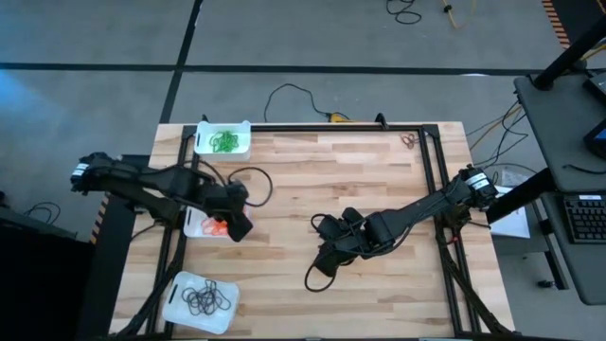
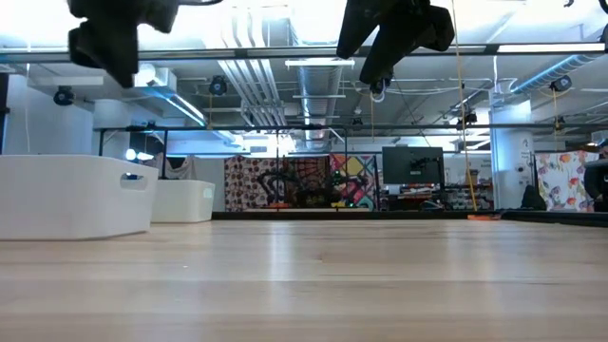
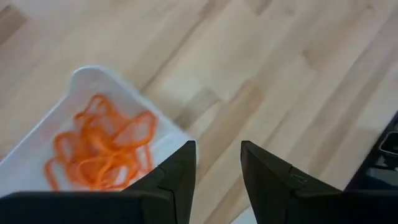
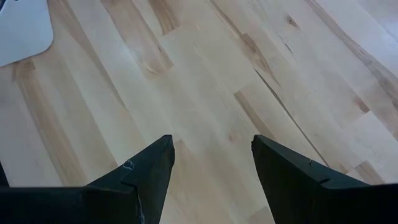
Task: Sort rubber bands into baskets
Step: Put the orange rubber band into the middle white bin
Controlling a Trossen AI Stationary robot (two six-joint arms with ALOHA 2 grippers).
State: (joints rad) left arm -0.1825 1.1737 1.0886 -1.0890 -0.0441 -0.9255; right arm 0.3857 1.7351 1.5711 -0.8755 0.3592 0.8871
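Overhead, the left claw [image 1: 239, 227] hangs parted and empty beside the middle basket [image 1: 196, 225] of orange rubber bands [image 3: 99, 149], while the right claw [image 1: 327, 260] waits spread over bare surface [image 1: 312, 170].

No text, label, brand, number or sign can be read in any of the views. The hanging cloths [image 2: 285, 180] in the room beyond the surface's far edge carry bright patterns, but no letters can be made out on them, and the dark monitor [image 2: 412, 163] there shows nothing legible.
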